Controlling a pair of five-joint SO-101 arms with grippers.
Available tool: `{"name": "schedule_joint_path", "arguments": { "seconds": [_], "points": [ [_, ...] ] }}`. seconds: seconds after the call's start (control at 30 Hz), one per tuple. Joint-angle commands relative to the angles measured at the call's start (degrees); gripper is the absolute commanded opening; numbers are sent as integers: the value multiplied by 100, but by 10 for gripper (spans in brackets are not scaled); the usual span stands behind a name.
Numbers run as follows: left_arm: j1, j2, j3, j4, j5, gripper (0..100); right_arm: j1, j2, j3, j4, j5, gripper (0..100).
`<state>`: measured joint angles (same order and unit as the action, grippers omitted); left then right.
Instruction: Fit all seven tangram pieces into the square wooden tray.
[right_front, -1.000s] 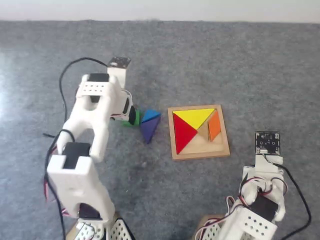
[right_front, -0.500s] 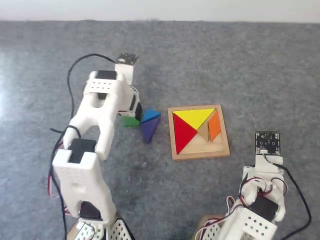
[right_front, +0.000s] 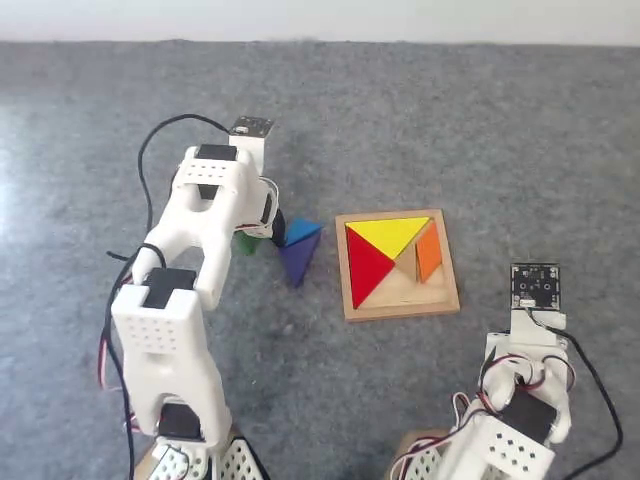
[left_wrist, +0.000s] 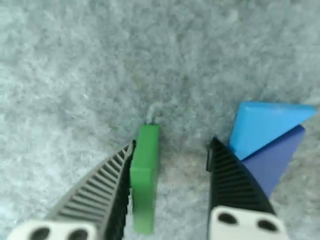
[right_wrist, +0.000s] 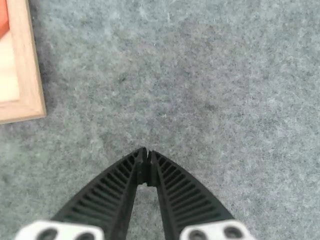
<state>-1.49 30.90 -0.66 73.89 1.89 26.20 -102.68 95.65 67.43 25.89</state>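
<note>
Hidden or cut off: in the high view the green piece (right_front: 243, 242) shows as a sliver, the rest covered by the left arm (right_front: 205, 215). The left wrist view shows it narrow, edge-on, so its outline cannot be judged. In the right wrist view the square wooden tray (right_wrist: 25, 75) is cut off at the frame edge, showing one corner of its rim and a trace of orange.

Tray (right_front: 400, 311): it holds the yellow triangle (right_front: 385, 235), the red triangle (right_front: 365, 268) and the orange piece (right_front: 429, 250). Bare wood shows in the part of its floor nearest the arms' bases.

Loose pieces: the blue triangle (right_front: 300, 233) and the purple triangle (right_front: 297, 260) lie touching each other just beside the tray, on the left arm's side. The green piece lies beyond them, farther from the tray.

Left gripper (left_wrist: 172, 145): jaws wide apart, clamping nothing. The green piece (left_wrist: 145, 180) rests against the inner face of one finger, and the other finger stands just beside the blue (left_wrist: 265, 125) and purple (left_wrist: 275, 160) triangles.

Right gripper (right_wrist: 148, 165): jaws closed tip to tip, empty, over bare surface near the tray corner.

Surface (right_front: 520, 130): grey, felt-like, with a pale strip of wall beyond it.
</note>
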Motion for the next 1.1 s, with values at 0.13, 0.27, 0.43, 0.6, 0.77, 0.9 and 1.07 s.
{"name": "schedule_joint_path", "arguments": {
  "seconds": [0.13, 0.27, 0.43, 0.6, 0.77, 0.9, 1.07],
  "points": [
    [-325, -97, -242, 202, 44, 141, 22, -101, 88, 22, 62, 6],
    [-299, -527, -453, 519, 44, 26, 22, -101, 88, 13, 62, 6],
    [167, -1248, -453, 853, 35, 10, 22, -101, 88, 13, 62, 6],
    [1310, -1776, -444, 1284, -290, 9, 31, -101, 88, 13, 62, 6],
    [2866, -1952, -189, 1020, -484, 9, 40, -101, 88, 13, 62, 6],
    [3965, -1916, 400, 123, -457, 9, 57, -101, 88, 4, 62, 6],
    [4255, -1916, 901, -738, -448, 10, 57, -101, 88, 4, 62, 6]
  ]
}}
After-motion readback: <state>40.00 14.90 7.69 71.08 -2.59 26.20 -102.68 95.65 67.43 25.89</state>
